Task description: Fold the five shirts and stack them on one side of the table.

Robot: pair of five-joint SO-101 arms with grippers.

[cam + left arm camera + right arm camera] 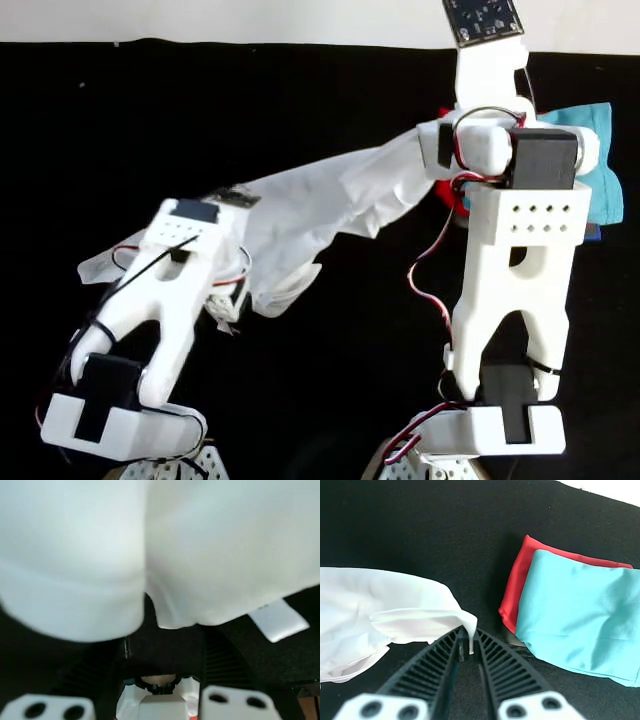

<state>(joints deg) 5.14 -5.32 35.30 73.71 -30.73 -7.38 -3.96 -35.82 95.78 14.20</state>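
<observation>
A white shirt [320,205] stretches across the black table [300,90] between the two arms. My right gripper [437,150] [466,641] is shut on one corner of the white shirt [395,610], pinching a small fold at its tips. At the shirt's other end is my left gripper [228,292] [165,630]. There the white shirt [150,550] drapes over its fingertips, and its jaws stand apart below the cloth. A folded cyan shirt [580,615] [600,150] lies on a folded red shirt [517,585] at the table's back right.
The right arm's white body [515,270] stands in front of the folded pile. Bare black table [420,525] lies behind the white shirt and at the far left.
</observation>
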